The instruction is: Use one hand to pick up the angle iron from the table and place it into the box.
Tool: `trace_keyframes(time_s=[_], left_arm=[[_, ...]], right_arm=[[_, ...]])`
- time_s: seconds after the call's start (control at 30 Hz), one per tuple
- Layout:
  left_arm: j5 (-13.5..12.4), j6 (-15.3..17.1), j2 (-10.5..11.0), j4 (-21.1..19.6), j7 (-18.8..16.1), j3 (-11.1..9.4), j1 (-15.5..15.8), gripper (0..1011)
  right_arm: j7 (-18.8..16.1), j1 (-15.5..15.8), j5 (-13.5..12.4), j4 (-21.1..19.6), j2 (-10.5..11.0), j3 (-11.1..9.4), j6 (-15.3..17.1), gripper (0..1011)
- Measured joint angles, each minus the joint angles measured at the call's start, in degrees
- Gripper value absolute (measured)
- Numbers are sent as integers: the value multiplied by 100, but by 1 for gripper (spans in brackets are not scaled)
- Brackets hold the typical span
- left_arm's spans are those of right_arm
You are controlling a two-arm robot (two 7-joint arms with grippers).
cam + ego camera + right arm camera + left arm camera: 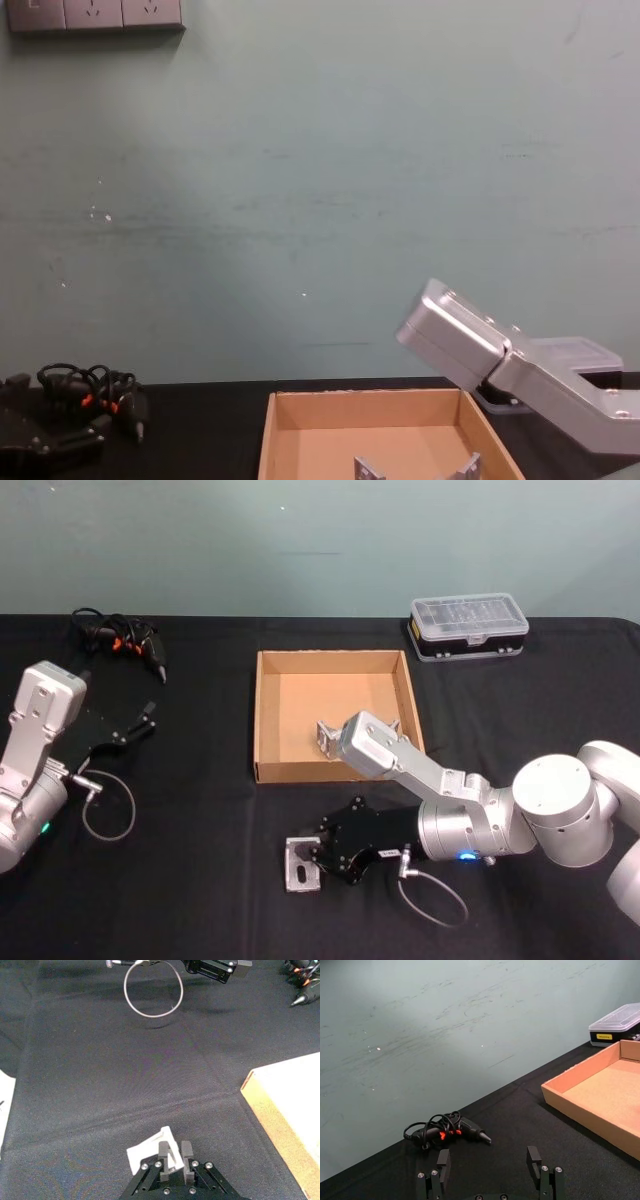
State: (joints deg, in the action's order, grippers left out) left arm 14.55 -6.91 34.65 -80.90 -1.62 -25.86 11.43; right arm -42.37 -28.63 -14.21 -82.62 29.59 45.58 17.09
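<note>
1. The left gripper [135,727] hovers over the left part of the tabletop [200,900], its jaws spread apart and holding nothing; its fingers [443,1162] show wide apart in the left wrist view.
2. A tangle of black and orange cables [120,638] lies near the far left corner of the tabletop.
3. The box [265,715] sits in the middle of the tabletop, open-topped, with an angle iron in the box [328,736] near its front wall.
4. Just in front of the box, near the tabletop's front edge, another angle iron [300,863] lies flat, with the right gripper [318,855] down on it and its jaws pinching the piece; the fingers [163,1152] sit close together over the metal.
5. A black case with a clear lid [468,626] rests toward the far right corner.
</note>
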Motion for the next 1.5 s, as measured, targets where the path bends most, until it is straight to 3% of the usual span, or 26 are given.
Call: trace_keyframes(time_s=[0.03,0.13,0.7,1.2,1.5], left_arm=[[0,0,0,0,0,0,0,1000],[0,0,0,0,0,0,0,1000],[0,0,0,0,0,0,0,1000],[0,0,0,0,0,0,0,1000],[0,0,0,0,0,0,0,1000]], right_arm=[[4,2,4,-1,0,-1,0,164],[22,8,6,-9,1,-9,1,123],[119,91,-21,-141,41,-134,19,112],[754,483,-416,-998,264,-862,-83,110],[1266,593,-513,-1170,352,-1389,-56,110]])
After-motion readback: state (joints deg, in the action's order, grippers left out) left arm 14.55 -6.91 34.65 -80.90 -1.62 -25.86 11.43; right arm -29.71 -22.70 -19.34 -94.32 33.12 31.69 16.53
